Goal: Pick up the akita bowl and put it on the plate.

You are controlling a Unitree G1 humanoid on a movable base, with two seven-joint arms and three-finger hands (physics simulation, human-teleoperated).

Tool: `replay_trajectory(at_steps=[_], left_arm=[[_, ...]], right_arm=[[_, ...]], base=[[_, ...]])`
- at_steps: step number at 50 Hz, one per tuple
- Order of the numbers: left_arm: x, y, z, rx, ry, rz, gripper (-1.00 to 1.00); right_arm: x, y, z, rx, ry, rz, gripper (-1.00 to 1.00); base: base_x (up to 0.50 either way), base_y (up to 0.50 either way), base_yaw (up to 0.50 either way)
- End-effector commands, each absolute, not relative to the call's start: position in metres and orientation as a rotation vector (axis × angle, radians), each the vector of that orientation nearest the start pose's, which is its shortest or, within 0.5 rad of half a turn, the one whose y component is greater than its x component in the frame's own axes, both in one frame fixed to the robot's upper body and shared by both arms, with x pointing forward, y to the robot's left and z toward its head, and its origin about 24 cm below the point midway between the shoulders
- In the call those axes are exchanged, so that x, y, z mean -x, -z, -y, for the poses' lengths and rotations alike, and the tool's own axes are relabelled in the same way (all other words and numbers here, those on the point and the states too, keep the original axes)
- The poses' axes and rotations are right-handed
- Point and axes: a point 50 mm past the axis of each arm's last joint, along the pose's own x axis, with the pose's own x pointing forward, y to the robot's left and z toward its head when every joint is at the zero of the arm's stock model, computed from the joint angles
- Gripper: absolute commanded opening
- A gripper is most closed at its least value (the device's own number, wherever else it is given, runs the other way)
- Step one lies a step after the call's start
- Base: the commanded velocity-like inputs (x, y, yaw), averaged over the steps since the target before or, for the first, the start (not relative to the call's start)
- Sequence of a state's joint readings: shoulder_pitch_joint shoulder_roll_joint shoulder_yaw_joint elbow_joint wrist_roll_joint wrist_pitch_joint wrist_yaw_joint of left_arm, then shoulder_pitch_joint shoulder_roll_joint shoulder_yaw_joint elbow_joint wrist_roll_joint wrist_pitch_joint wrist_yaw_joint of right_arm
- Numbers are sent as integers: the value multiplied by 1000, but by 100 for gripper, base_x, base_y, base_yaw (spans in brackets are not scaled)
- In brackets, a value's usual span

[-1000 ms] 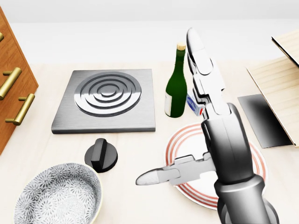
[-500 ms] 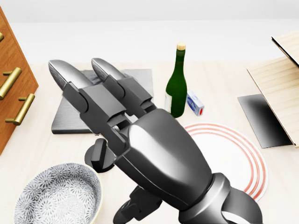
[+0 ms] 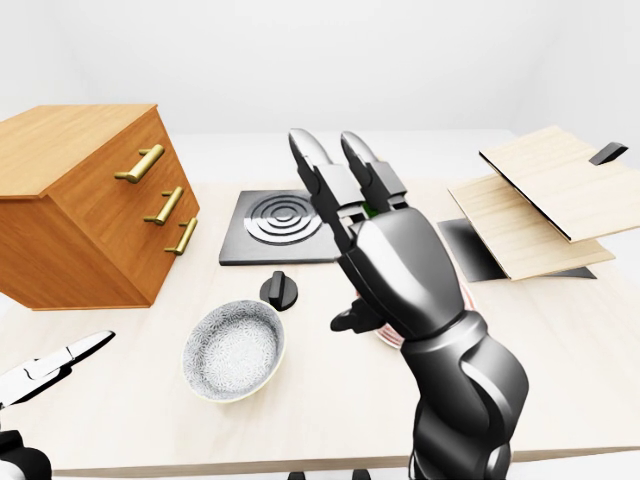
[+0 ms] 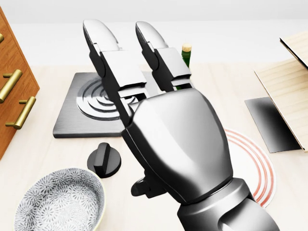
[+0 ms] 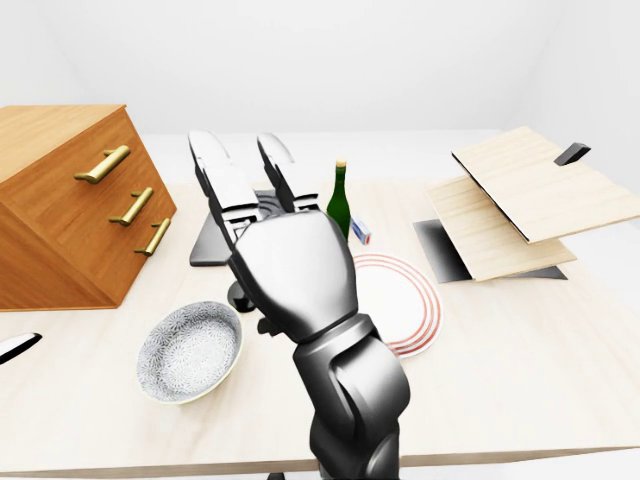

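Right hand (image 4: 178, 139) raised, fingers straight and apart, holding nothing; in the head view it covers the left part of the plate (image 5: 405, 300). Akita bowl (image 5: 190, 350) stands left of the plate, apart from it. Left hand (image 3: 50, 368), farther left, grip indiscernible.

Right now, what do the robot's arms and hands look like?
The right hand is shiny dark grey metal, with a rounded shell-like back, blocky finger joints and smooth silvery fingertips. Its forearm is glossy black and bulgy. The left hand shows pale, pointed fingers. No cables or markings show.
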State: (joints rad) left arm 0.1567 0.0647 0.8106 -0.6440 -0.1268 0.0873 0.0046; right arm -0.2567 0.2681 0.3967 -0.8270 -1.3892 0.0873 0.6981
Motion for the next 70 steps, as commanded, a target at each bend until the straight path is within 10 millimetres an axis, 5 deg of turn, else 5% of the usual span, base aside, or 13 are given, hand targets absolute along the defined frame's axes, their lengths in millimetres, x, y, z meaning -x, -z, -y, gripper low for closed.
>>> replay_trajectory(at_steps=[1,12,40,57,70], left_arm=[[-132,-167,-312,-236,-750,454,100],[-131,-169,-311,-236,-748,460,100],[-134,-165,-312,-224,-746,448,100],[-132,-166,-312,-226,-744,453,100],[-132,-170,-311,-231,-741,468,100]], right_arm=[[-184,-258,52,1122,-27,642,98],[-176,-237,37,1145,-147,592,98],[-189,-222,14,1209,-246,532,98],[-200,-148,17,1478,-377,170,97],[-201,-127,11,1610,-439,97,97]], base=[[0,0,0],[0,0,0],[0,0,0],[0,0,0],[0,0,0]])
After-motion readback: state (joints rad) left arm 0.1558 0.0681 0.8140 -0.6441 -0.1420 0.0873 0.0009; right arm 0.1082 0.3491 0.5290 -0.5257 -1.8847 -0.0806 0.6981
